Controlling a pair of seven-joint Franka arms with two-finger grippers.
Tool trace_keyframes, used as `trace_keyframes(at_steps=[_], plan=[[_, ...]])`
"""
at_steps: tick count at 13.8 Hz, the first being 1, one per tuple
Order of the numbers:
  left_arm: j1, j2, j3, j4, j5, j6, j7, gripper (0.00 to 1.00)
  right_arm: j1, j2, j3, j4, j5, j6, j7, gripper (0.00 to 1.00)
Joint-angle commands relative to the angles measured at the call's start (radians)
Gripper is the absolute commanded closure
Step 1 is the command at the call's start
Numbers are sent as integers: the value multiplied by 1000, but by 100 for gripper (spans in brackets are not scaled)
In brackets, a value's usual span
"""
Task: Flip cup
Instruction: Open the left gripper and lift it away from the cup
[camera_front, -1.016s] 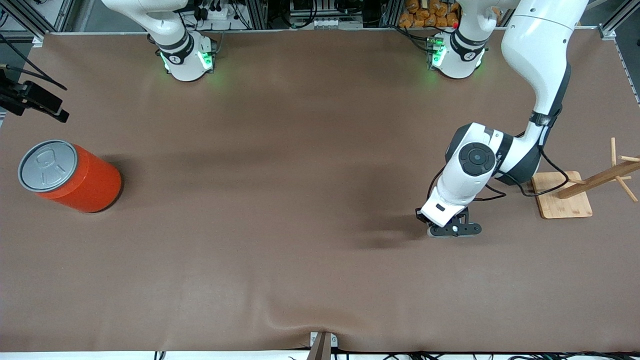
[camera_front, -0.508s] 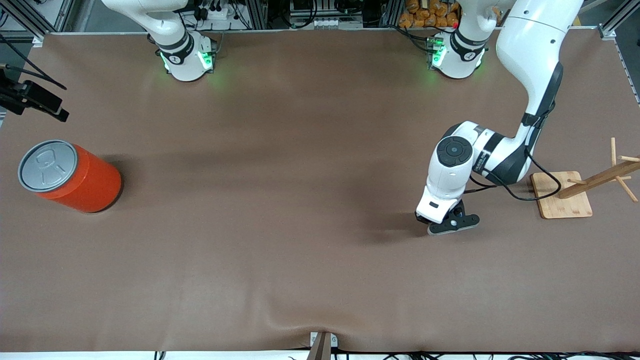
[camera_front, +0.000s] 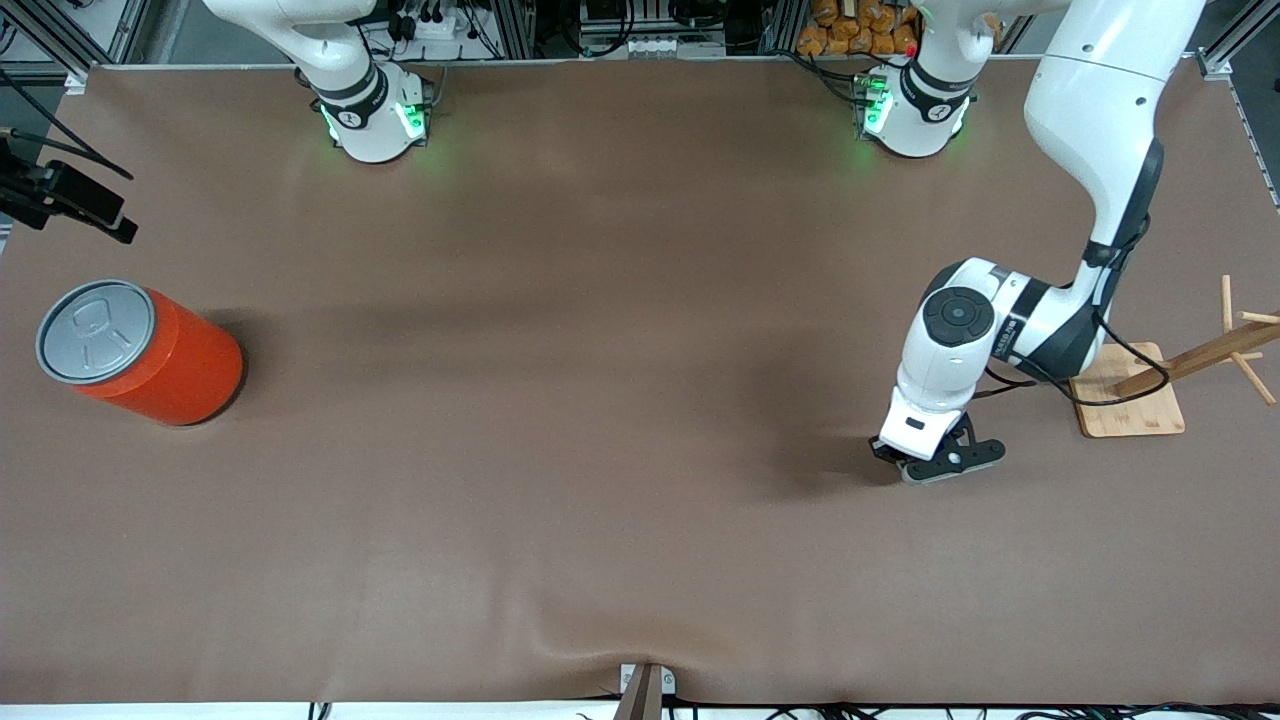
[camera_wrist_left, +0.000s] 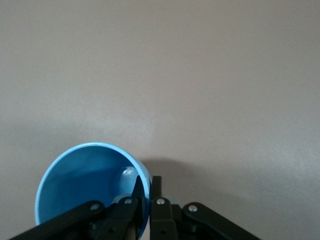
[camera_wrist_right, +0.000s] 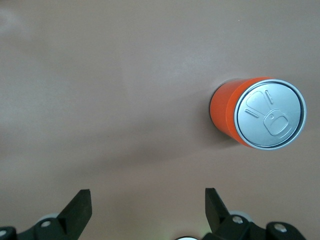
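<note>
The light blue cup (camera_wrist_left: 80, 185) shows in the left wrist view with its darker blue inside facing the camera. My left gripper (camera_wrist_left: 148, 187) is shut on the cup's rim, one finger inside the wall and one outside. In the front view the left gripper (camera_front: 938, 463) is low over the brown table beside the wooden stand, and the hand hides the cup. My right gripper (camera_wrist_right: 147, 197) is open and empty, high over the table near the orange can. It shows at the left edge of the front view.
A large orange can (camera_front: 140, 352) with a grey pull-tab lid stands at the right arm's end of the table; it also shows in the right wrist view (camera_wrist_right: 260, 112). A wooden peg stand (camera_front: 1125, 390) sits at the left arm's end.
My left gripper, still shut on the cup, swung a little toward the wooden stand. The can has not moved.
</note>
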Motion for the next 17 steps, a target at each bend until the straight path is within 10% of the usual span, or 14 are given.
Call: trace_keyframes(at_steps=[1, 2, 4, 17], plan=[[26, -3, -5, -28, 36, 58, -18, 100, -2, 12, -3, 23, 3, -31, 14, 0], [29, -3, -5, -25, 36, 57, -12, 91, -2, 12, -3, 23, 3, -32, 14, 0], [37, -11, -5, 6, 17, 47, -14, 0, -2, 12, -3, 25, 3, -32, 12, 0], [77, -193, -68, 247, -389, -400, 406, 0, -2, 12, -3, 25, 3, -34, 14, 0]])
